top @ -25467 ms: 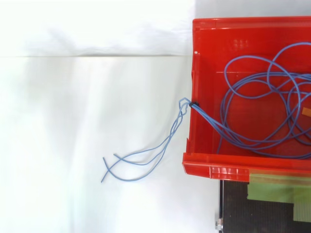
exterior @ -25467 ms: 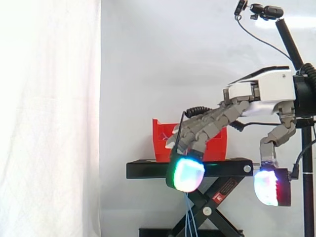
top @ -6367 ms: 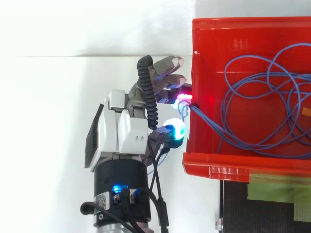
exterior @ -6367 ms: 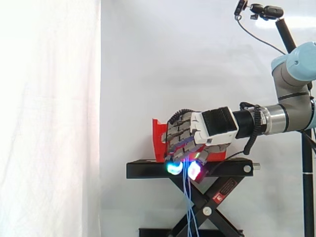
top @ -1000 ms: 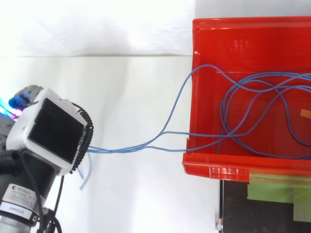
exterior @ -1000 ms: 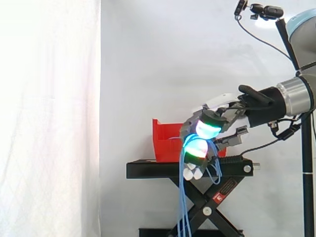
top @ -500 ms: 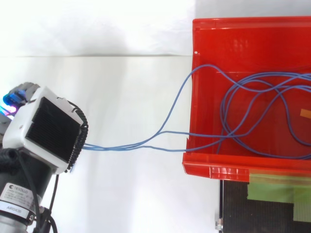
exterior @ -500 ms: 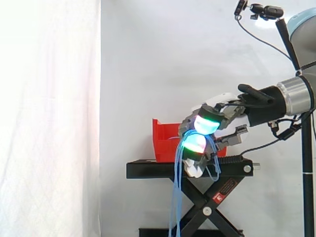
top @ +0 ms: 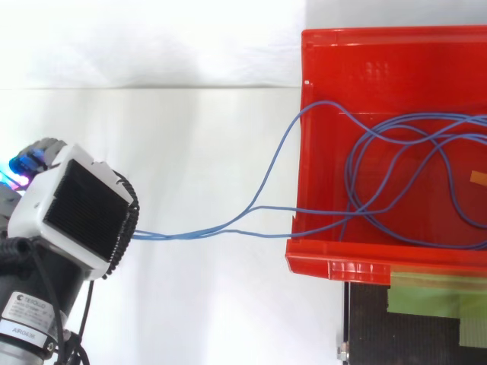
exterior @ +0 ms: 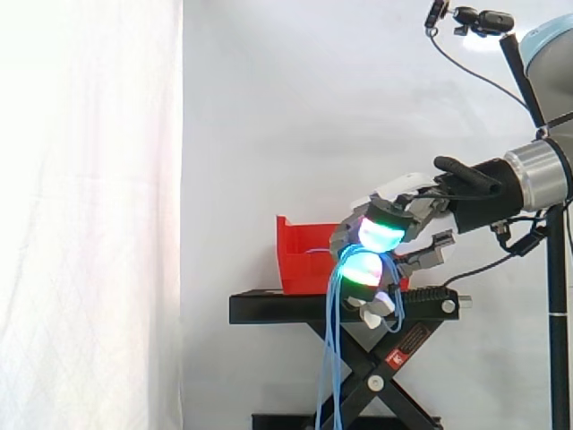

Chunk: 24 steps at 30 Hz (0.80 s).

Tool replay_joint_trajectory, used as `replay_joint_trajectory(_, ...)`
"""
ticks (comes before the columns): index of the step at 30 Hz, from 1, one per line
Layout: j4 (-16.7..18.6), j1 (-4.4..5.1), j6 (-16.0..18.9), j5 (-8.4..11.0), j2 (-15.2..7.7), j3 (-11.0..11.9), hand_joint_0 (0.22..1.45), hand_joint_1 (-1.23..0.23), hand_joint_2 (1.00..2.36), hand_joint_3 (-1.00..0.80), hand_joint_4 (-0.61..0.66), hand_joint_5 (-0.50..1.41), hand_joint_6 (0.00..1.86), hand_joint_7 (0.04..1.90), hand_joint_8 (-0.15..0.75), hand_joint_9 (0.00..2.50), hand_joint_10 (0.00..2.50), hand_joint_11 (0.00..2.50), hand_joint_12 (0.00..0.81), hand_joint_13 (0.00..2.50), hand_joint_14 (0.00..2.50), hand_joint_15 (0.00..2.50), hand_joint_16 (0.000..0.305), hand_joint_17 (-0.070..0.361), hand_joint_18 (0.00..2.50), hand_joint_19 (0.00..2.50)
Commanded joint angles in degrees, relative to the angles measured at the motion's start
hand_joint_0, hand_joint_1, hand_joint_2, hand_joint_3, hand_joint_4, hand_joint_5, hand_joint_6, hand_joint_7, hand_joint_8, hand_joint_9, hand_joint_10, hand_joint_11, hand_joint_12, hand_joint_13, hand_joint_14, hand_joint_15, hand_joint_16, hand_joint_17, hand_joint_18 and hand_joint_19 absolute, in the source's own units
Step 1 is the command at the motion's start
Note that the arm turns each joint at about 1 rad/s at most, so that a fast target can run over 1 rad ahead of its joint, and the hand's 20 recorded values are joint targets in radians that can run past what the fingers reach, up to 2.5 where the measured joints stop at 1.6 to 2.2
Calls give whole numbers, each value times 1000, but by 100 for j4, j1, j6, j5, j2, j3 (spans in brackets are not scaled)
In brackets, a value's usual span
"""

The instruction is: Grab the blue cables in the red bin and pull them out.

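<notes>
Clutching blue cables, hand hangs apart from red bin.

Hand, fingers in a tight curl.

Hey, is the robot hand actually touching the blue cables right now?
Touching. The side view shows the blue cables looped over the robot hand's curled fingers and hanging below; the top view shows them running from the red bin to it.
</notes>
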Motion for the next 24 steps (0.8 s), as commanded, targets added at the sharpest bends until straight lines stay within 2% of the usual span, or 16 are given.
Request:
replay_joint_trajectory(1, -7, 4, 0, 1, 4, -2, 916, -745, 1000, -1000, -6, 824, 911, 662, 210, 1160, 24, 1208, 313, 1107, 28, 1125, 37, 84, 760, 585)
replay_joint_trajectory(8, -7, 4, 8, 1, -5, -2, 915, -745, 1000, -1000, -11, 817, 924, 649, 169, 1310, 12, 1606, 308, 1169, 24, 1272, 38, 86, 785, 608)
replay_joint_trajectory(15, -7, 4, -9, 1, -5, -2, 914, -745, 1000, -1000, -18, 814, 929, 646, 162, 1354, 2, 1772, 285, 1267, 17, 1478, 39, 87, 839, 714)
replay_joint_trajectory(17, -16, 4, -9, 1, -5, -2, 914, -747, 1000, -1000, -20, 815, 932, 635, 158, 1361, 77, 1823, 280, 1307, 11, 1572, 38, 86, 858, 737)
replay_joint_trajectory(19, -16, 13, -35, -17, -5, -2, 914, -746, 1000, -1000, -22, 813, 937, 632, 145, 1336, 256, 1807, 285, 1344, 4, 1664, 39, 87, 884, 770)
replay_joint_trajectory(23, -16, 13, -159, -184, -5, -2, 914, -748, 1000, -1000, -16, 813, 937, 631, 148, 1317, 417, 1781, 276, 1366, 7, 1720, 39, 88, 896, 778)
replay_joint_trajectory(24, -16, 13, -185, -210, -5, -2, 913, -748, 1000, -1000, -25, 814, 936, 632, 153, 1308, 523, 1753, 273, 1358, 57, 1727, 39, 88, 897, 781)
